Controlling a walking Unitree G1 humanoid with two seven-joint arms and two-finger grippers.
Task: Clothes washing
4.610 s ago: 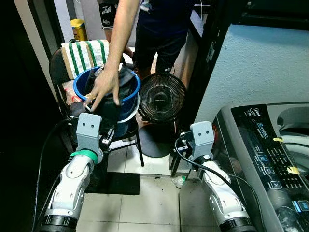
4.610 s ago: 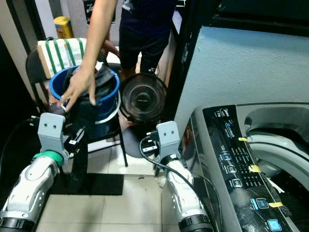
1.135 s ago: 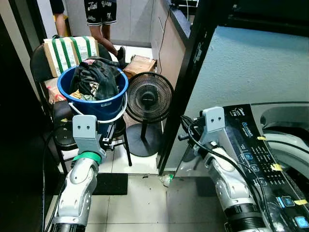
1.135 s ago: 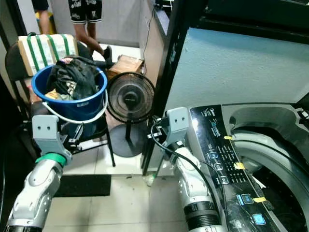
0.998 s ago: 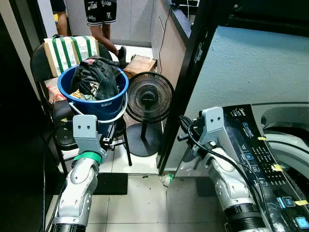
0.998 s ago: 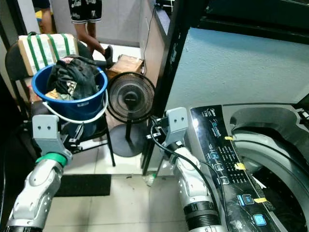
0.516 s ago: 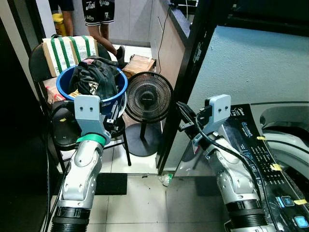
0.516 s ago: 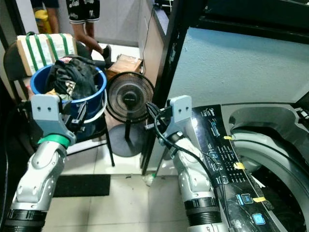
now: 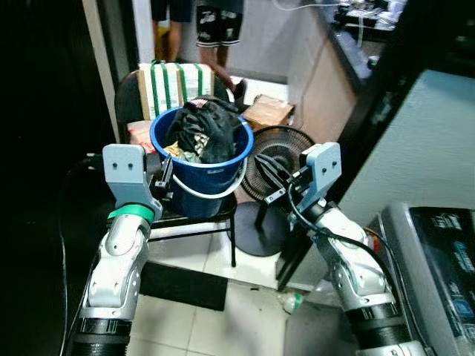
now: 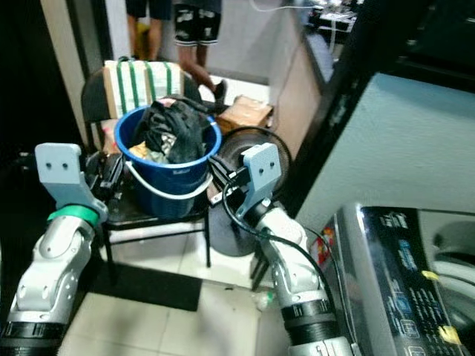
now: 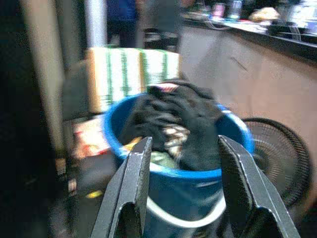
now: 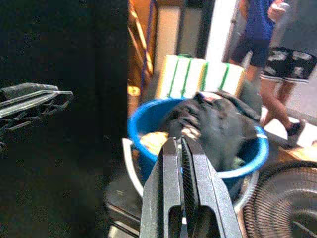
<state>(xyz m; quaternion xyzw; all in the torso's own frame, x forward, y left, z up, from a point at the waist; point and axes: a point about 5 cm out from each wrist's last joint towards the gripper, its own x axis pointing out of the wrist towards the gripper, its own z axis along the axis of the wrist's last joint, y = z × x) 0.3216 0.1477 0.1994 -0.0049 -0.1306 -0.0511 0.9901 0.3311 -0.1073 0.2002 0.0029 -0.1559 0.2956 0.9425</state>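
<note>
Left claw (image 11: 181, 198) spread, right claw (image 12: 182, 198) pressed together, both short of the blue bucket (image 9: 204, 167) on the chair (image 9: 167, 209). Recommend spreading right before pinching the dark clothes (image 9: 208, 126).

A home laundry corner. A top-loading washing machine (image 10: 401, 274) stands against a pale wall on a tiled floor (image 9: 223, 326). Nearby, a blue bucket (image 9: 211, 174) of clothes (image 9: 204, 130) sits on a chair (image 9: 223, 215), beside a floor fan (image 9: 271, 159).
</note>
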